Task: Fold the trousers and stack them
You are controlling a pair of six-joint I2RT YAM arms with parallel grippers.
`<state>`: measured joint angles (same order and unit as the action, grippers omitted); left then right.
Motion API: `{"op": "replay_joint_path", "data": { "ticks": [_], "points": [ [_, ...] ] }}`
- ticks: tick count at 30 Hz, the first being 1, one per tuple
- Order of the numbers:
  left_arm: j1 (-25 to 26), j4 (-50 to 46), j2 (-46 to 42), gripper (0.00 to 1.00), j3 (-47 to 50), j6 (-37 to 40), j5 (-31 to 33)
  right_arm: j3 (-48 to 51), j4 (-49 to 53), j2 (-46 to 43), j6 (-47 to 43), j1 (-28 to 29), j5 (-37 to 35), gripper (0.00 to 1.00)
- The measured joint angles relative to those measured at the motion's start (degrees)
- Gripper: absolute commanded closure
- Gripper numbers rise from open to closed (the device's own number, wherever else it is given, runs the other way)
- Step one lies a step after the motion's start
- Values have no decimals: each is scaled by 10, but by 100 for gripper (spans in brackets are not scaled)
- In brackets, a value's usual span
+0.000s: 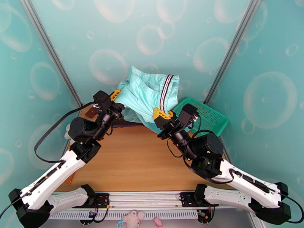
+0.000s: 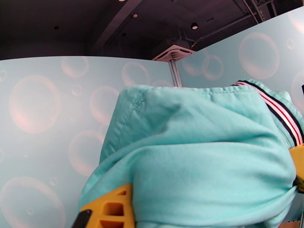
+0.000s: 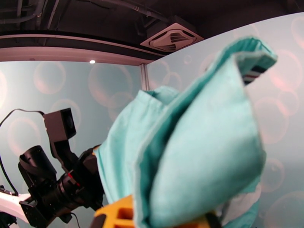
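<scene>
The light teal trousers (image 1: pixel 146 92) hang bunched in the air over the far side of the wooden table (image 1: pixel 133 164), striped side seam on the right. My left gripper (image 1: pixel 116 95) is shut on their left edge. My right gripper (image 1: pixel 161 114) is shut on the lower right part. In the left wrist view the trousers (image 2: pixel 197 156) drape over my left gripper (image 2: pixel 205 194), covering most of its yellow fingers (image 2: pixel 110 209). In the right wrist view the trousers (image 3: pixel 197 156) rise in a folded peak out of my right gripper (image 3: pixel 159 221).
A green mesh basket (image 1: pixel 212 116) sits at the table's far right, just behind the right arm. A dark brown item (image 1: pixel 91 112) lies at the far left beside the left arm. Bubble-patterned walls enclose the table. The left arm (image 3: pixel 57 179) appears in the right wrist view.
</scene>
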<state>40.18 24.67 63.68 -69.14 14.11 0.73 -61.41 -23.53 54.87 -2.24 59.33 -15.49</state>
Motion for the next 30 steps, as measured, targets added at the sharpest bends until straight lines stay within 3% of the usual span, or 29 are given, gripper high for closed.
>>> {"op": "replay_joint_path", "data": {
  "ticks": [23, 30],
  "points": [
    [-47, -251, 43, 100, -193, 45, -70, 20, -50, 0, -15, 2, -8, 100],
    [-56, -290, 36, 100, -174, 47, -75, 26, -23, -2, 9, -16, -57, 100]
  ]
}}
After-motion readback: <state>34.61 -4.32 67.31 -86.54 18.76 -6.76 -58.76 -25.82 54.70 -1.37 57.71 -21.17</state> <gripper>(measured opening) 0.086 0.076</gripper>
